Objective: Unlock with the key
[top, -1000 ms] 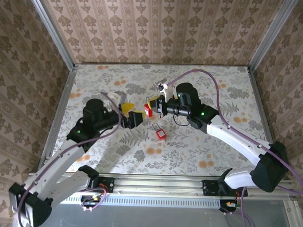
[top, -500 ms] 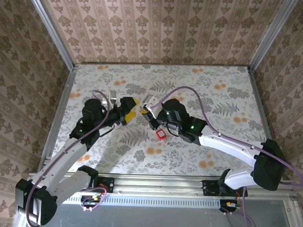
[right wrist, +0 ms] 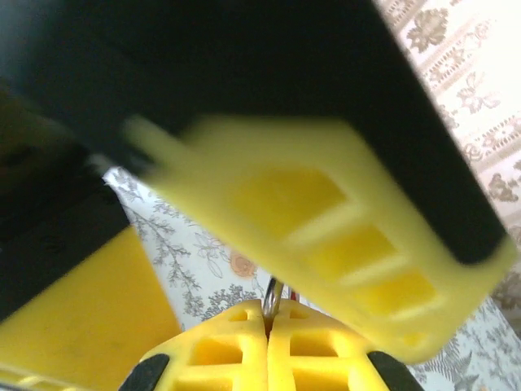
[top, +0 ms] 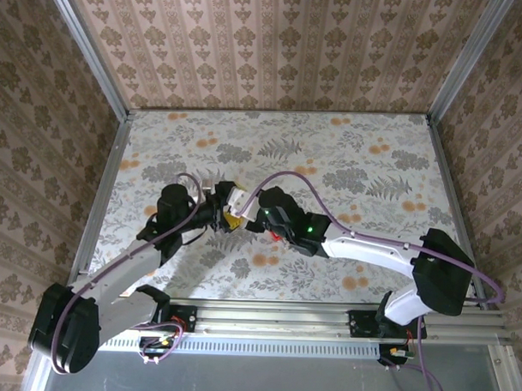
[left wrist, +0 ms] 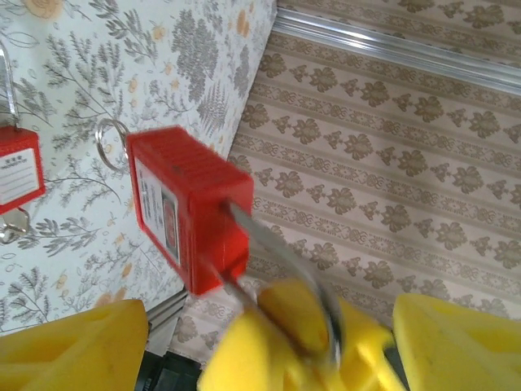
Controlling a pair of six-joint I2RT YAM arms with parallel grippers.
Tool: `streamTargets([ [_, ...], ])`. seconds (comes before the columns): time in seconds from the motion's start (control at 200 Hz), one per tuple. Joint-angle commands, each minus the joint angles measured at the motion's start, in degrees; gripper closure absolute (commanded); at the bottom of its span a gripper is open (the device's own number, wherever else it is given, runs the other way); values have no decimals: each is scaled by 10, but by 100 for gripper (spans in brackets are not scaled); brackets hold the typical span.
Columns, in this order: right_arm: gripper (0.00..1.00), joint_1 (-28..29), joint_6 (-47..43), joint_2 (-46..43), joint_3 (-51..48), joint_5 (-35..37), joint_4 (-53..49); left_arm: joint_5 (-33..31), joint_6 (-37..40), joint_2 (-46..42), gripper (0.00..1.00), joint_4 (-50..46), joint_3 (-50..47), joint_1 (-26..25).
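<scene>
Two red padlocks are in play, and the key cannot be picked out with certainty beside either. Nearest, half under the right arm, the bench padlock (left wrist: 16,175) lies flat on the flowered bench (top: 348,164). A small dull metal piece (left wrist: 8,230) just at its lower end may be the key, but the frame edge cuts it and it is too small to name. It shows only as a thin scrap, far smaller than the lock. I judge the key light, stiff and slick, and hard to get under where it lies flat. The head is the place to pinch, leaving the blade free for the keyhole. Slightly farther, at mid-bench, the arms meet. The right pincer (right wrist: 267,322) is closed on what looks like the thin wire shackle (left wrist: 281,265) of the lifted padlock (left wrist: 183,208), which hangs clear of the bench. The left pincer (top: 229,207) stands wide open, its yellow fingers (left wrist: 73,346) on either side of the right pincer's tips, gripping nothing.
</scene>
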Motion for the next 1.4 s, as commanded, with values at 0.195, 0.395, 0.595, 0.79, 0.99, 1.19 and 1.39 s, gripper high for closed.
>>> streamTargets([
  [0.195,100,52,-68,-15,-5,-8,47,15,3,58,40,40,-16,15],
  [0.395,100,66,-67,-16,-9,-8,29,15,18,62,63,41,-5,15],
  [0.595,100,66,-51,-12,-6,-21,14,24,39,57,89,40,6,27],
  [0.79,75,46,-1,-22,1,-46,-8,33,51,41,100,50,-5,39],
  [0.99,34,-20,129,-63,13,-132,-69,74,126,33,100,57,5,63],
  [1.19,23,-155,319,-141,-7,-310,-74,116,285,24,100,-9,49,69],
  [1.39,22,-322,571,-107,-20,-528,8,160,412,18,100,-4,68,68],
])
